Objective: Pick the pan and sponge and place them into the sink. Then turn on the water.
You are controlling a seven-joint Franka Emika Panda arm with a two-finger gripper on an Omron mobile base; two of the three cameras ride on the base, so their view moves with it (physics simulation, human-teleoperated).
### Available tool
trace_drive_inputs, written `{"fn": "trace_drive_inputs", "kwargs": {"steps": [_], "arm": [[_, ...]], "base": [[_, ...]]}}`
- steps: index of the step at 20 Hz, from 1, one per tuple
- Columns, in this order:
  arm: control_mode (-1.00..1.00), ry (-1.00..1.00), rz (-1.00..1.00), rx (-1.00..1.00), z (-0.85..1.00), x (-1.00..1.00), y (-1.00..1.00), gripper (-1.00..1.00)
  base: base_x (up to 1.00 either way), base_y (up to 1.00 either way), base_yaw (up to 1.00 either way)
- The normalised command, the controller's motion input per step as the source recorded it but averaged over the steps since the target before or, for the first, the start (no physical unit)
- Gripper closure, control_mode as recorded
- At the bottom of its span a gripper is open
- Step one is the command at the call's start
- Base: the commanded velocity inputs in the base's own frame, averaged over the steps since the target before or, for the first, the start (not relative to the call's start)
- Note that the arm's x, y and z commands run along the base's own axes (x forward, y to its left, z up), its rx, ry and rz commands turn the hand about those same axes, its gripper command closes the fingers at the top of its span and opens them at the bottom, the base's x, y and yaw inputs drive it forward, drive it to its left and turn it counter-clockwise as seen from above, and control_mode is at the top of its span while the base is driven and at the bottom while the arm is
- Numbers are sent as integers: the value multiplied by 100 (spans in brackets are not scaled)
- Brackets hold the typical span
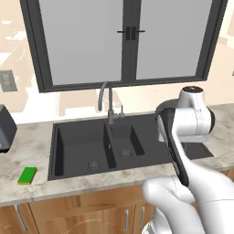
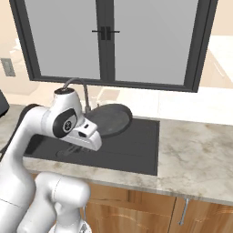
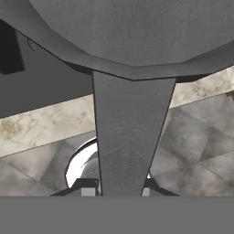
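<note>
My gripper (image 3: 114,189) is shut on the long handle (image 3: 130,128) of the dark grey pan (image 3: 137,32), whose round body spreads across the top of the hand view. In the right base view the pan (image 2: 110,119) hangs tilted above the right end of the black sink (image 2: 136,148), just right of the faucet (image 2: 76,84). A rim of the pan (image 1: 163,109) peeks out behind my arm in the left base view. The green sponge (image 1: 27,175) lies flat on the counter left of the sink (image 1: 57,151), near the front edge. Both basins hold nothing, and no water runs from the faucet (image 1: 105,97).
A dark grey appliance (image 1: 5,128) stands at the counter's far left. The sink's dark drainboard (image 1: 199,150) lies right of the basins. The window frame (image 1: 123,41) rises behind the faucet. Marble counter (image 2: 195,150) stretches bare to the right, with wooden cabinets below.
</note>
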Motion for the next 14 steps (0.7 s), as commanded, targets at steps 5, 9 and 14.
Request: {"fn": "trace_drive_inputs", "kwargs": {"steps": [5,9,14], "arm": [[-100,7,-7,-5,39,-6,28,100],[-100,6,-8,-1,19,-10,33,100],[-100,-1,-1,-5,5,-5,55,100]], "base": [[0,0,0],[0,0,0],[0,0,0]]}}
